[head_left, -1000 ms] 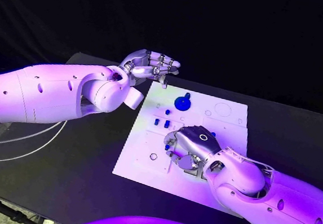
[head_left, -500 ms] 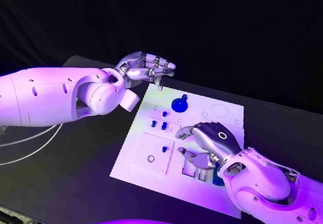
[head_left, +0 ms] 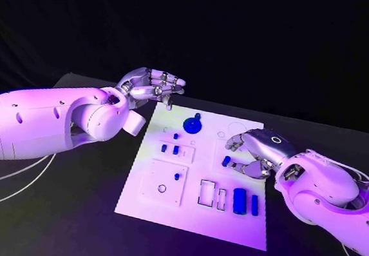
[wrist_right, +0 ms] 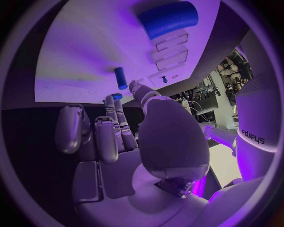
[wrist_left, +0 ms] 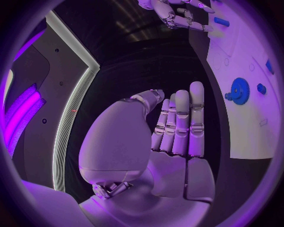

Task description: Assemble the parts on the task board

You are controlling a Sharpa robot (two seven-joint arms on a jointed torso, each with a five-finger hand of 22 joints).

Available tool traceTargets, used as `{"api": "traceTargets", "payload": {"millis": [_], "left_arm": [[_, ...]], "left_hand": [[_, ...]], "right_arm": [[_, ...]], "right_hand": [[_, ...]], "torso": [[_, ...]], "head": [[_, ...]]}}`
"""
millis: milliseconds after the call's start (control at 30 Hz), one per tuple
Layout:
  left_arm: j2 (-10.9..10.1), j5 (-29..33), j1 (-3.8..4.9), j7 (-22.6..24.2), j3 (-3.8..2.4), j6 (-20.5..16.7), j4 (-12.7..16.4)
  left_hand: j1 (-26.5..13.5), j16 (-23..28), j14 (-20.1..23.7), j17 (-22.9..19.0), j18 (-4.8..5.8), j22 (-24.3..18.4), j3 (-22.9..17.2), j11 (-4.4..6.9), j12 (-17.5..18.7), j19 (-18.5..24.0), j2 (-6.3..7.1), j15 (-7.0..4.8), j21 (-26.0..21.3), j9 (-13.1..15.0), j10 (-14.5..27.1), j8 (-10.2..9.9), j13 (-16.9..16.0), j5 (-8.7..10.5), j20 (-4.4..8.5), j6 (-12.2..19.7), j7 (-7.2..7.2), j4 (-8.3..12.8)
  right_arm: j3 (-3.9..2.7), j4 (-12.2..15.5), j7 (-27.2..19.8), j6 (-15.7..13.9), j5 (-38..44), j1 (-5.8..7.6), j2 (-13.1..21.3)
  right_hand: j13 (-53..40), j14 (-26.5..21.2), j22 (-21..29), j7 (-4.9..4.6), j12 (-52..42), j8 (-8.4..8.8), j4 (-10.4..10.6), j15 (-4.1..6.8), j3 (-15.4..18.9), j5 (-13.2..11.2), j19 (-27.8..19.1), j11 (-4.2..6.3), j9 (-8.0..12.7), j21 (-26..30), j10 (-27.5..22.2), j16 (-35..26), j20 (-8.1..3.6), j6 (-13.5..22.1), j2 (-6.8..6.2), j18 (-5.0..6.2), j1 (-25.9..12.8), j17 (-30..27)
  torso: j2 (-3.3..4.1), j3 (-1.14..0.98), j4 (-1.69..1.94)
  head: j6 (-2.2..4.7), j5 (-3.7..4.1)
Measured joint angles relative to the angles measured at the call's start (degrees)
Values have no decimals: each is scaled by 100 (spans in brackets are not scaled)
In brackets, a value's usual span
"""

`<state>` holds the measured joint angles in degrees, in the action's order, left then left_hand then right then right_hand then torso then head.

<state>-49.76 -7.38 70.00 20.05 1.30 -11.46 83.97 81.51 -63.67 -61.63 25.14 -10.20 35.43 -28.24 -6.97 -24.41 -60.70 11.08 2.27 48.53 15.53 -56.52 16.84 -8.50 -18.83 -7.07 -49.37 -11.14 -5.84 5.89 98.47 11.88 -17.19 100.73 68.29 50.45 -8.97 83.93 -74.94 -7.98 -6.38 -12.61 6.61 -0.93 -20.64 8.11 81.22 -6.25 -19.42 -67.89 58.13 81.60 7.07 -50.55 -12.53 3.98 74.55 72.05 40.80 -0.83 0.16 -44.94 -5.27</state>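
From the head view, the white task board [head_left: 195, 198] lies on the black tabletop [head_left: 61, 201]. The left robot hand [head_left: 150, 85] hovers off the board's far left corner, fingers curled, apparently empty. The right robot hand [head_left: 254, 153] sits over the board's right side with a small blue peg [head_left: 226, 162] at its fingertips, possibly pinched. A blue cylinder [head_left: 240, 201] lies nearer.

The left wrist view shows that hand's fingers together, holding nothing, and a blue gear [wrist_left: 239, 91].

The right wrist view shows the peg just beyond the fingertips [wrist_right: 112, 101]; contact is unclear.

Head camera looks steeply down on the task board [head_left: 196, 188]; both wrist cameras sit close behind their fingers, sharing its edge
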Motion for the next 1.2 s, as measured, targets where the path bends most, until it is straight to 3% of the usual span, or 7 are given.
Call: {"api": "traceTargets", "payload": {"millis": [333,467,600,867,1000,1133,1200], "left_arm": [[-3,0,0,-3,4,13,-4],[-8,0,0,-5,4,15,-6],[-11,0,0,-6,4,17,-8],[-18,0,0,-10,4,23,-13],[-20,0,0,-14,4,26,-16],[-20,0,0,-18,4,29,-18],[-19,0,0,-19,4,30,-19]], "left_hand": [[0,0,0,0,0,0,0,0,0,0,0,0,0,0,0,0,1,0,0,0,0,0],[0,0,0,1,0,0,0,0,0,0,0,0,0,0,0,0,1,0,0,0,0,0],[0,0,0,-5,0,0,0,0,0,0,0,0,0,0,0,0,-2,0,0,0,0,0],[0,0,0,-6,0,0,0,0,0,0,0,0,0,1,0,0,-7,0,0,0,0,0],[0,0,0,-6,0,0,0,0,0,0,0,0,0,1,0,0,-7,0,0,0,0,0],[0,0,0,-6,0,0,0,0,0,0,0,0,0,1,0,0,-6,0,0,0,0,0],[0,0,0,-6,0,0,0,0,0,0,0,0,0,1,0,0,-6,0,0,0,0,0]], "right_arm": [[24,-132,-14,412,-74,11,-107],[34,-177,-19,445,-83,-1,-175],[39,-205,-24,437,-90,-21,-238],[40,-244,-27,381,-98,-37,-274],[41,-259,-25,347,-98,-40,-277],[41,-266,-19,313,-95,-42,-278],[41,-267,-17,302,-90,-43,-279]], "right_hand": [[12,0,1,20,-177,0,89,0,137,-81,2,1,6,-63,2,27,-1,-21,127,0,127,83],[12,0,1,47,-288,0,108,0,118,-82,96,80,6,-235,114,74,-31,-47,195,0,239,176],[25,0,2,40,-348,0,170,0,-61,-223,180,122,13,-389,288,77,-73,-125,258,0,301,172],[43,12,2,43,-399,-9,236,57,-363,-224,250,179,18,-602,533,100,-103,-253,309,0,352,250],[43,10,3,68,-437,-171,204,116,-698,-446,281,221,-46,-750,799,136,-133,-533,428,0,472,291],[31,0,3,94,-422,-268,120,131,-915,-482,271,259,-97,-835,919,157,-168,-695,464,-4,507,291],[29,10,3,102,-416,-300,59,158,-1003,-502,278,263,-124,-886,982,157,-175,-743,479,-69,522,291]], "torso": [[8,0,15],[9,0,16],[10,0,16],[7,2,14],[5,2,9],[3,1,7],[3,1,7]], "head": [[-18,24],[-30,12],[-34,2],[-78,-14],[-84,-18],[-85,-21],[-85,-21]]}}
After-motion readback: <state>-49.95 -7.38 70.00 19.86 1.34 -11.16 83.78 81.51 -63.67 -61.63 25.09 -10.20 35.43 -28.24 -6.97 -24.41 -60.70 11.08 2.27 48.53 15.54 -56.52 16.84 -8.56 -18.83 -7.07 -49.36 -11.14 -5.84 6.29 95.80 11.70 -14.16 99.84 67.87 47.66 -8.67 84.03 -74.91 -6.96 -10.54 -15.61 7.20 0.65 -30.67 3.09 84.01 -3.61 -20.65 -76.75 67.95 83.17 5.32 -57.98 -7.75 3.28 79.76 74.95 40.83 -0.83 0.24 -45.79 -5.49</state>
